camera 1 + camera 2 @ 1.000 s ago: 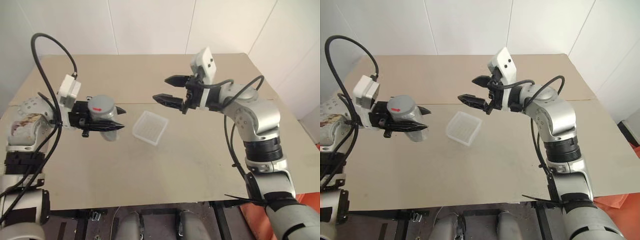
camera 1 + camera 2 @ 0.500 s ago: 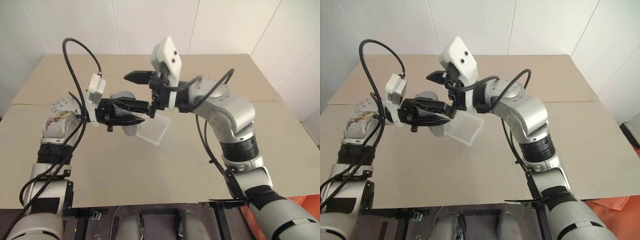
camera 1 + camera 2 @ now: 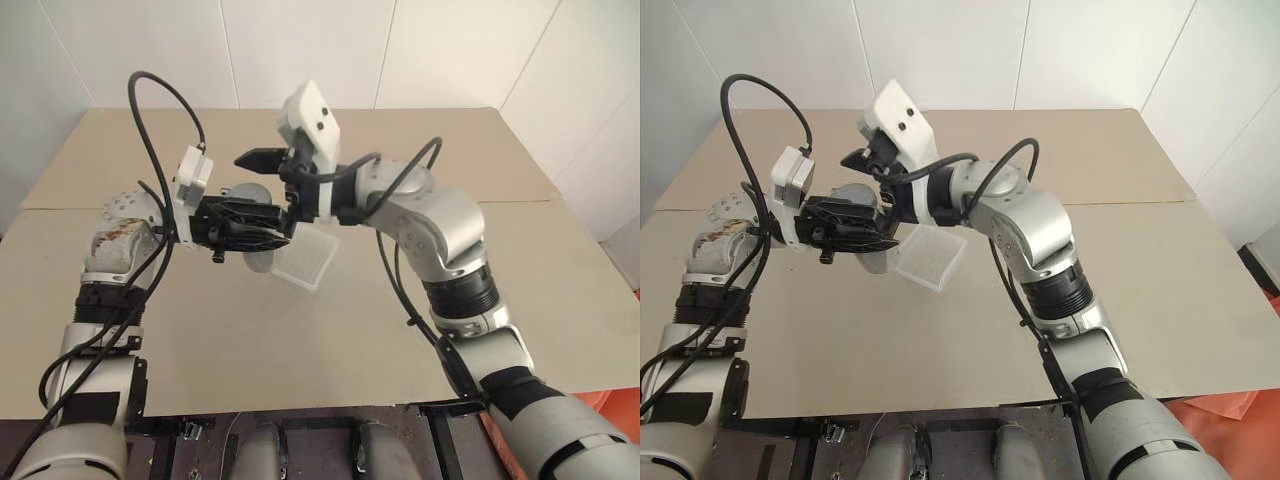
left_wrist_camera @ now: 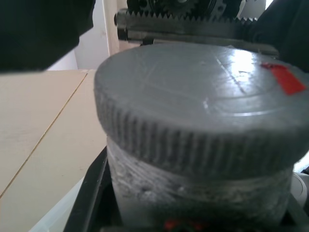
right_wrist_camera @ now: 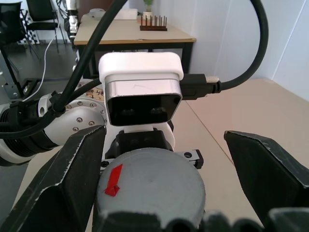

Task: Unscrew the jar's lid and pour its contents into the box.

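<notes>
My left gripper (image 3: 268, 222) is shut on the jar (image 4: 193, 193) and holds it upright above the table, just left of the box (image 3: 306, 263). The grey lid (image 5: 154, 180) sits on the jar and carries a small red mark (image 4: 285, 79). Reaching in from the right, my right gripper (image 5: 163, 136) is open, with one finger (image 5: 72, 179) on each side of the lid and apart from it. Its upper finger (image 3: 258, 158) shows above the jar. The contents are hidden behind the jar's cloudy wall. The box lies flat on the table.
A beige table (image 3: 420, 330) spreads out all around, with a seam (image 3: 540, 200) across its back part. White walls stand behind it. A black cable (image 3: 150, 110) loops up from my left wrist camera (image 3: 192, 172).
My right gripper has swung left across the table from beyond the box and now straddles the lid. My left gripper brought the jar a little to the right, then stayed still.
</notes>
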`<action>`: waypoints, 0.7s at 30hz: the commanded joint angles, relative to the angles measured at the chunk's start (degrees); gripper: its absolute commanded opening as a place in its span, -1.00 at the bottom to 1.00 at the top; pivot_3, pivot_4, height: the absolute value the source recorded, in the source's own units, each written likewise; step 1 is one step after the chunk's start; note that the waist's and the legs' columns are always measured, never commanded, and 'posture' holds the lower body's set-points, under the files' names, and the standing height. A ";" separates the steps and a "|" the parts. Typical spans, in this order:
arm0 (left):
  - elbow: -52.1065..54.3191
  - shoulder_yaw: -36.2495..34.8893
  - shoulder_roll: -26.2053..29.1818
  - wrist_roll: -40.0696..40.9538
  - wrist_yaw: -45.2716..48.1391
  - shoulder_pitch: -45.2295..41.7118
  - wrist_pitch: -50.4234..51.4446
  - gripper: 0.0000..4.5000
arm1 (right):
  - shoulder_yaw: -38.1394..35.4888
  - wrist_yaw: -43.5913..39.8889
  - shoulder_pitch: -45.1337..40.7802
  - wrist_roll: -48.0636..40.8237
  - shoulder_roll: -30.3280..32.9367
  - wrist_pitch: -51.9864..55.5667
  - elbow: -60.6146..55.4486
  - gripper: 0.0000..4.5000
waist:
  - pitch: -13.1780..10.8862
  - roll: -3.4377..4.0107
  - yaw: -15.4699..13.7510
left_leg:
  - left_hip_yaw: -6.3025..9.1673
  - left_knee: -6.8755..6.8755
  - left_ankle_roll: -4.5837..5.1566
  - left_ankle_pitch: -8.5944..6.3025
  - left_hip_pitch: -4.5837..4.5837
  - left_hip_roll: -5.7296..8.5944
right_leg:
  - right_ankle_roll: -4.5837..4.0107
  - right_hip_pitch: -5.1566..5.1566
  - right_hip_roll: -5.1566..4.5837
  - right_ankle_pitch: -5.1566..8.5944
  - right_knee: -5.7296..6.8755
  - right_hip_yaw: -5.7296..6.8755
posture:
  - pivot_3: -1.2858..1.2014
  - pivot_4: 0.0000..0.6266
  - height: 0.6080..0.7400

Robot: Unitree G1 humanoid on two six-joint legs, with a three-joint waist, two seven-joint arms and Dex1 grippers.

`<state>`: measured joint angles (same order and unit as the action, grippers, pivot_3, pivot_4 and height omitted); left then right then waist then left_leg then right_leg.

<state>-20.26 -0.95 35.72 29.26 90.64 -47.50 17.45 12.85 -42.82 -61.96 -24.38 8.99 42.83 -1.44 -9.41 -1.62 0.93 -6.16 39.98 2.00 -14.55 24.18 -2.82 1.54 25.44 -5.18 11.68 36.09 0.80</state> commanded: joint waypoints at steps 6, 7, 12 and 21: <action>1.73 -1.25 1.60 0.35 0.46 -1.08 -0.72 -0.14 | -0.42 -0.38 -0.94 1.94 -0.93 -3.75 1.54 0.98 | 0.00 0.00 0.01 | 0.00 0.00 0.00 0.00 0.00 0.00 | 0.00 0.00 0.00 0.00 0.01 0.00 | 0.03 -0.52 1.00; 1.79 -1.35 1.78 0.39 0.49 -1.02 -0.76 -0.14 | -0.70 -0.29 -0.96 2.17 -0.74 -3.90 1.97 0.98 | 0.00 0.00 0.01 | 0.00 0.00 0.00 0.00 0.00 0.00 | 0.00 0.00 0.00 0.00 0.01 0.00 | 0.03 -0.52 1.00; 2.30 -1.89 2.81 0.90 0.81 -0.78 -0.43 -0.14 | -1.83 -0.89 -0.23 2.63 1.38 -4.86 2.75 0.98 | 0.00 0.00 0.02 | 0.00 0.00 0.00 0.00 0.00 0.00 | 0.00 0.00 0.00 0.00 0.01 0.01 | 0.03 -0.52 1.00; 2.97 -3.35 6.54 2.23 1.54 0.45 0.31 -0.14 | -5.04 -1.34 3.50 3.31 10.58 -4.44 2.38 0.98 | 0.00 0.00 -0.02 | 0.00 0.00 0.00 0.00 -0.01 -0.01 | 0.00 -0.01 -0.01 0.00 0.00 0.01 | 0.03 -0.52 1.00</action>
<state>-20.20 -2.34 41.20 29.29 89.99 -46.88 17.91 12.32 -47.10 -58.95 -23.66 16.53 38.62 -0.90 -9.41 -1.62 0.92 -6.16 39.99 2.01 -14.55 24.17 -2.82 1.54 25.43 -5.19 11.68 36.10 0.81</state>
